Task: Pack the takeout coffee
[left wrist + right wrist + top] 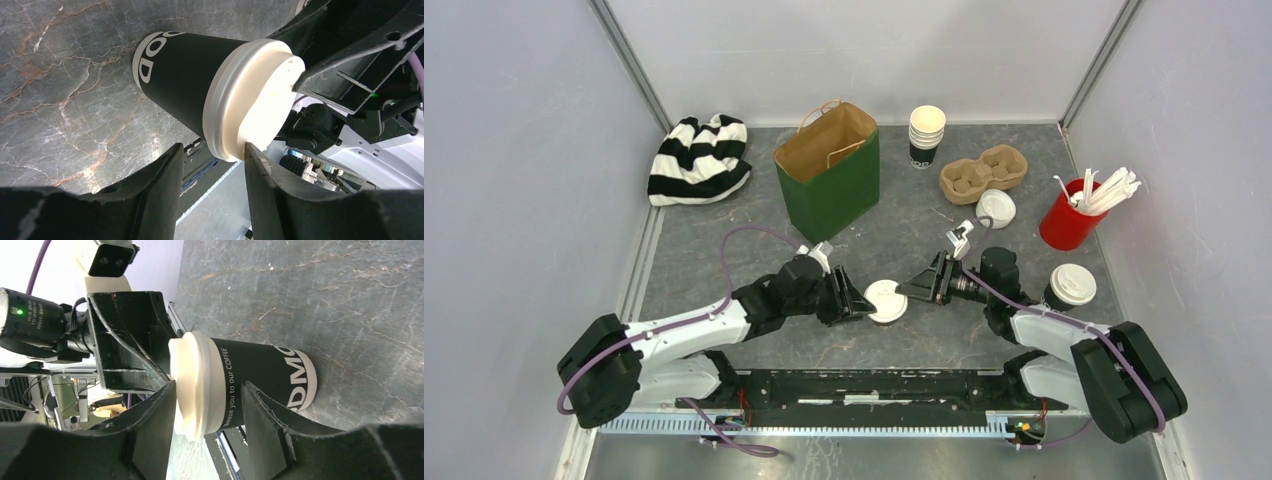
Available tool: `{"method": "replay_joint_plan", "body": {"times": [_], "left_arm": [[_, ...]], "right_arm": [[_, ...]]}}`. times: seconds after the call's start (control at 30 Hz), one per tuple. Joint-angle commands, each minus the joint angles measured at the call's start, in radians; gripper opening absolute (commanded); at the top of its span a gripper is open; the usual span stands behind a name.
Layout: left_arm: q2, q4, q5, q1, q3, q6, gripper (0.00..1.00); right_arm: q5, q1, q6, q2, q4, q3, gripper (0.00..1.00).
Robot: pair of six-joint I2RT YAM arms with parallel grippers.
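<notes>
At the near centre of the table (684, 250), the left gripper (867, 299) and the right gripper (907, 289) meet from opposite sides on one cup (260, 375). Each has its jaws spread and rolled, one finger over the lid (887, 301) and the other beside the dark wall; whether they press cannot be told. The cup stands on its base, long axis vertical, lid up. A second lidded cup (1070, 287) stands upright beside the right arm (1064, 345), near a red cup (1067, 225).
</notes>
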Motion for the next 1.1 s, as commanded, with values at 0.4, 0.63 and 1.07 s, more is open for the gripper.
{"method": "replay_joint_plan", "body": {"times": [0.4, 0.63, 1.07], "left_arm": [[0.037, -0.013, -0.039, 0.015, -0.203, 0.007, 0.51], [-0.012, -0.137, -0.051, 0.015, -0.034, 0.096, 0.56], [-0.069, -0.304, -0.068, 0.015, 0.243, 0.253, 0.97]], "right_arm": [[0.028, -0.084, -0.27, 0.152, -0.077, -0.113, 0.45], [-0.018, -0.083, -0.311, 0.002, -0.315, 0.028, 0.51], [0.19, -0.001, -0.804, -0.025, -1.143, 0.577, 0.92]]}}
